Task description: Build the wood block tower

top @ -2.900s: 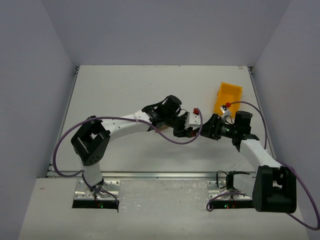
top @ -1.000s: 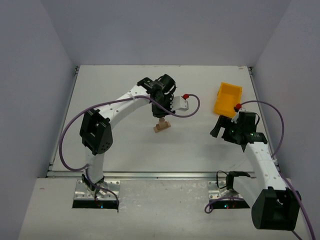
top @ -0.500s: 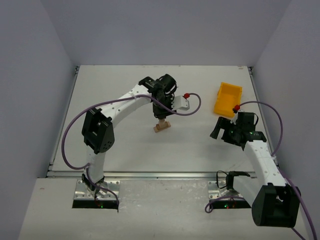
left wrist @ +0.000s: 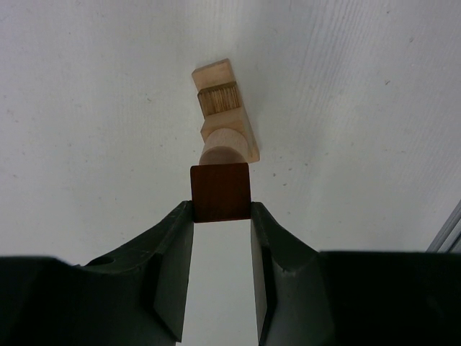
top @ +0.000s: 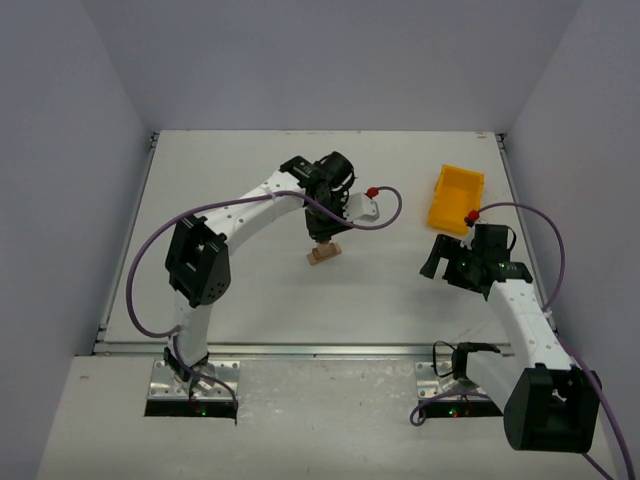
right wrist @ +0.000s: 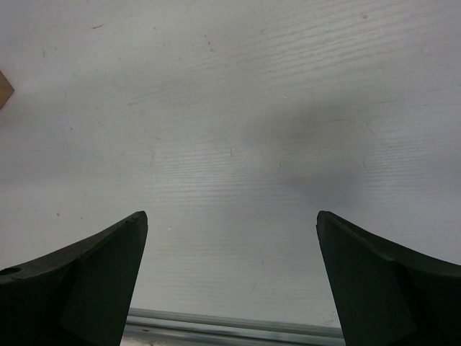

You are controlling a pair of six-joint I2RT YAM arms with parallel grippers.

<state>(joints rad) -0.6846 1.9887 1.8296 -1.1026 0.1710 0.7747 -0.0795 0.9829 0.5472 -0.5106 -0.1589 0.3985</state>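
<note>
A small wood block tower stands mid-table: a pale-tan base plank carrying a small pale block and a rounded pale piece. My left gripper points down at a slant over it, shut on a dark reddish-brown piece pinched between the fingertips of that gripper. The piece hangs just over the rounded piece; I cannot tell whether they touch. My right gripper is off to the right, wide open and holding nothing.
A yellow bin sits at the back right, just beyond the right arm. A tan corner of a wooden thing shows at the left edge of the right wrist view. The table's metal front rail runs below the right gripper.
Earlier the two grippers were together at mid-table. They have since parted. Over the last second the left gripper stays over the tower, and the right arm has barely shifted.
</note>
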